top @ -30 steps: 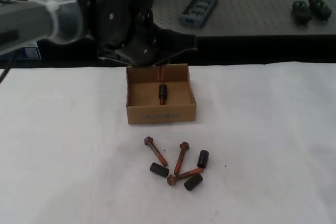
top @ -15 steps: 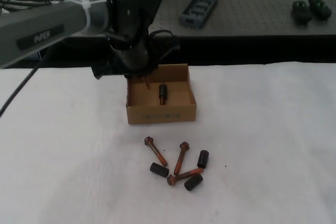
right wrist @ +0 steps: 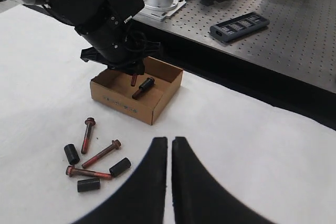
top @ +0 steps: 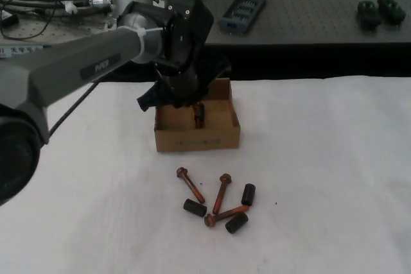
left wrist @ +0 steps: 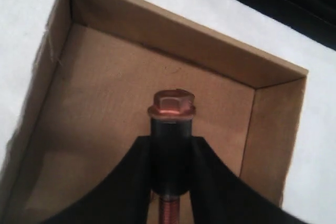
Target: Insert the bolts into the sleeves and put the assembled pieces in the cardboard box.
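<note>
No legible text is showing anywhere. The light marking on the left arm's grey link [top: 101,67] is blurring out and no characters are resolving. Small dark print on the cardboard box [top: 196,140], near wall, is coming through as dots only.

Left fingers [left wrist: 123,182] clamped; right fingers [right wrist: 153,182] pressed together.

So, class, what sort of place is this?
Probably a robotics lab: a perforated grey metal table behind, and a grey robot arm whose tool grips a copper bolt in a black sleeve over a brown cardboard box.
</note>
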`<state>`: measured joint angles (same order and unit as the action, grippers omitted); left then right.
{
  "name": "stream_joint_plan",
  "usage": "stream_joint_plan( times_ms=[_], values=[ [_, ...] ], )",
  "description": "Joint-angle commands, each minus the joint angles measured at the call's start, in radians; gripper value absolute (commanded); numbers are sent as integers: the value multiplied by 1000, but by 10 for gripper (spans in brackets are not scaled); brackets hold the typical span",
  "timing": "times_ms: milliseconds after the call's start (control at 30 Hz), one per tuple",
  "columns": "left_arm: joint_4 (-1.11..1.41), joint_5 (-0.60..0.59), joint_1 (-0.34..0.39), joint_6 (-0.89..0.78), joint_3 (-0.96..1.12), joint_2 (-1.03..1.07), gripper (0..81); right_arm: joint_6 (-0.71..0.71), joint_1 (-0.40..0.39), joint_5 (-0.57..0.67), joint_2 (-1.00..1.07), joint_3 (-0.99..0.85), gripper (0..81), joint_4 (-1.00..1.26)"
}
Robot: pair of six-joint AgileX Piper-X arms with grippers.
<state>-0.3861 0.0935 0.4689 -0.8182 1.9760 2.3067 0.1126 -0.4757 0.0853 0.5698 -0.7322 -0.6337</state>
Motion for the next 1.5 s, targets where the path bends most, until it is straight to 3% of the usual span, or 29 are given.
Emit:
stream_joint_plan(
  times_ms=[0, 133, 300, 400, 733, 867, 967, 1033, 1167, 1233, 1467],
  values=[
    [-12, 6, -13, -10, 22, 13, 6, 8, 7, -2, -5, -2, 37, -25],
    [-29, 6, -19, 9, 22, 20, 42, 8, 7, -2, -5, -2, 37, -35],
    [-27, 10, -19, 14, 22, 20, 319, 8, 7, -2, -5, -2, 37, -35],
    [-27, 10, -19, 14, 22, 20, 424, 8, 7, -2, -5, -2, 37, -35],
    [63, -56, -19, 10, 22, 20, 420, -7, 7, -2, -5, -2, 37, -34],
    [45, -214, -27, 74, 22, 20, 421, -7, 7, -2, -5, -2, 37, -34],
    [-18, -236, -26, 70, 22, 16, 421, -7, 7, -2, -5, -2, 37, -34],
    [-118, -197, -23, 28, 22, 4, 421, -7, 7, -2, -5, -2, 37, -34],
    [-392, 120, -12, -147, 22, -48, 419, -7, 7, -2, -5, -2, 37, -34],
    [-438, 199, -3, -129, 22, -79, 419, -7, 7, -2, -5, -2, 37, -34],
    [-365, 239, 36, -69, 22, -188, 419, -7, 7, -2, -1, -2, 37, -34]
  ],
)
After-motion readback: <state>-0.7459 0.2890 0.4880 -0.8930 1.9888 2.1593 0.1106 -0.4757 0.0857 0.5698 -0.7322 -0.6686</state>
